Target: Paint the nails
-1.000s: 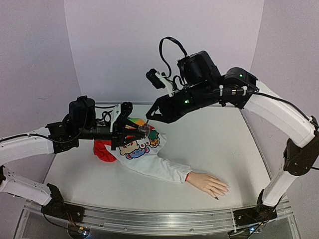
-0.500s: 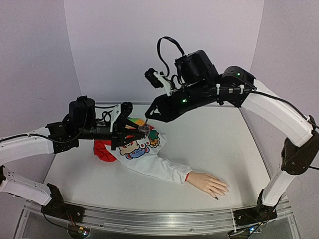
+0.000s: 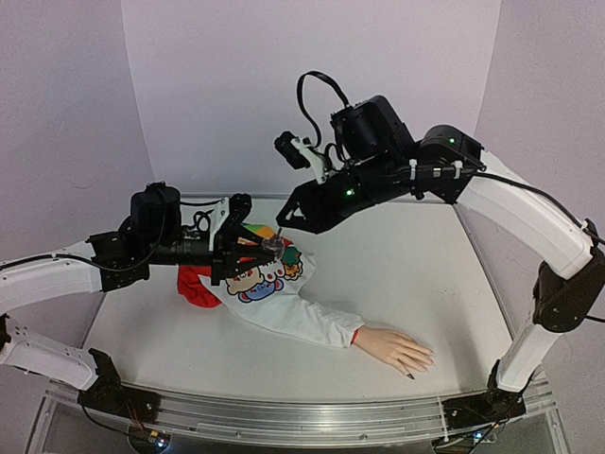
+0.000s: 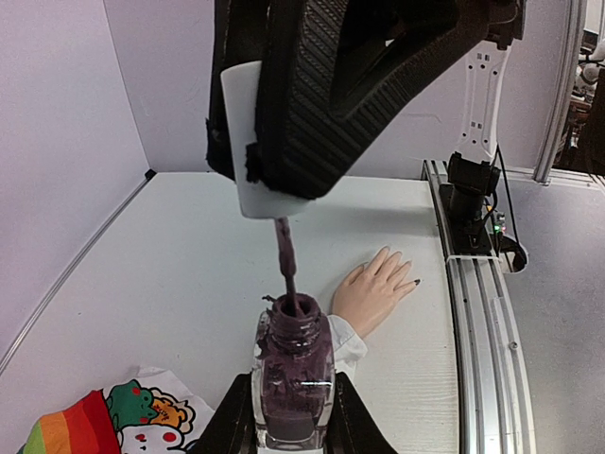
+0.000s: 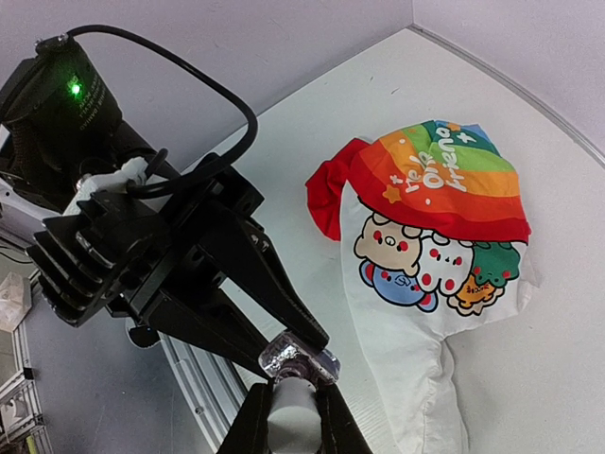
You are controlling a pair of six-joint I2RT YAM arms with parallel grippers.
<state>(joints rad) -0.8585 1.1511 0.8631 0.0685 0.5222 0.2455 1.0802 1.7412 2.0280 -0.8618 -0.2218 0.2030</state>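
So the left claw (image 4: pixel 291 421) is clamped tight around the base of a small clear bottle (image 4: pixel 291 364), held upright above the cartoon-print shirt (image 3: pixel 269 279). The bottle looks mostly full of dark purple polish (image 4: pixel 289 378). The right claw (image 5: pixel 293 416) is pinched shut on the pale cap (image 4: pixel 244 142), and the brush (image 4: pixel 285 260) hanging from it has its tip down in the bottle's neck.

The nails (image 3: pixel 425 357) are well apart from all this, on the mannequin hand (image 3: pixel 397 348) that lies flat near the front edge of the table (image 3: pixel 406 255), poking out of the shirt's sleeve. One nail (image 4: pixel 416 281) is already dark.

My guess on handling: the nails are tiny, hard and slick, so there's nothing to grab (only the brush tip should touch them). The hand looks light and just sits loose in the sleeve, so I'd expect a firm push to slide it. Light strokes, and all the gripping stays on the cap.
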